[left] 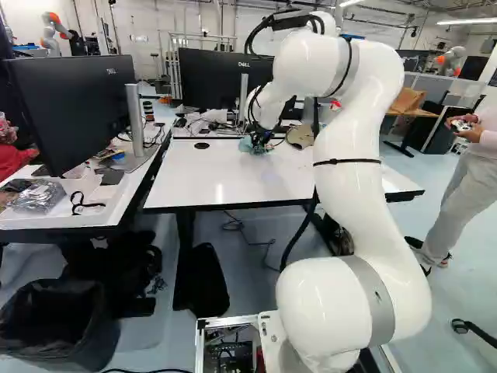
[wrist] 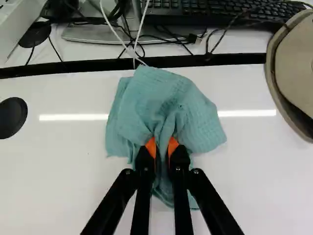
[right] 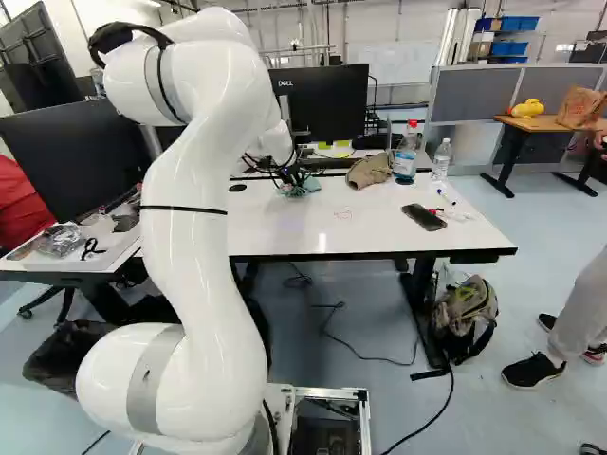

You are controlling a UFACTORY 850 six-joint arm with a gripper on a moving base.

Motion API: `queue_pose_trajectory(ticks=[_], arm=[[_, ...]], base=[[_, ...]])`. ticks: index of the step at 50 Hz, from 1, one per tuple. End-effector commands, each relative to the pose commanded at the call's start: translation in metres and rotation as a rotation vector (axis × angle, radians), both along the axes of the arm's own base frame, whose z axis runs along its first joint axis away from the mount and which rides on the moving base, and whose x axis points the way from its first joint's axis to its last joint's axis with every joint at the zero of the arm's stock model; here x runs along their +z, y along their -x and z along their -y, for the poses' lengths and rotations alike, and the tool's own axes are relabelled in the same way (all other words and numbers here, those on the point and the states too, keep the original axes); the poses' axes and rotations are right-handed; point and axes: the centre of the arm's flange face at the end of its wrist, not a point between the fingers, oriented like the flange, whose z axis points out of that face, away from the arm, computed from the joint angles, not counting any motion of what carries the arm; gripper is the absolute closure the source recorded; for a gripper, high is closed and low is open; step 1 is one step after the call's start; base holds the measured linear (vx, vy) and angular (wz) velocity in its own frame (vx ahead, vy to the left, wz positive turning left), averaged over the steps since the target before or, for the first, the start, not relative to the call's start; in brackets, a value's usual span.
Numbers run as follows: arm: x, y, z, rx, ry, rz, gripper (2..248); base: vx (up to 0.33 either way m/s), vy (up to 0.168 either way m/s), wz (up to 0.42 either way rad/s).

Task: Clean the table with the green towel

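- On the white table (left: 233, 175), near its far edge, the green towel (wrist: 166, 100) sits bunched, most of it spread ahead of the gripper (left: 259, 141).
- The wrist view shows what the base views leave unclear: two fingers, each with one orange pad (wrist: 173, 146), clamped on the towel from both sides.
- The right base view shows two bottles, a larger bottle (right: 405, 156) and a smaller bottle (right: 442, 159), plus one phone (right: 424, 217); the left base view shows none of these.
- One keyboard (wrist: 215, 13) shows plainly in the wrist view alone, beyond the table's far edge.
- One cap (wrist: 293, 63), beside the towel but apart from it, appears in all three views.
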Motion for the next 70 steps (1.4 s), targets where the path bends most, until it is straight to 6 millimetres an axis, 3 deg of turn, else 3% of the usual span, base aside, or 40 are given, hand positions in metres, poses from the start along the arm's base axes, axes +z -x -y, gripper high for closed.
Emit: queue_pose_trajectory(ticks=[21, 38, 50, 70], arm=[[0.004, 0.038, 0.004, -0.007, 0.0, -0.033, 204], [0.006, 0.064, 0.022, -0.037, -0.001, -0.053, 204], [0.008, 0.065, 0.024, -0.039, -0.001, -0.05, 204], [0.032, 0.072, 0.024, -0.039, 0.0, -0.015, 204]], base=[[0.0, 0.0, 0.0], [0.0, 0.0, 0.0], [0.0, 0.0, 0.0], [0.0, 0.0, 0.0]])
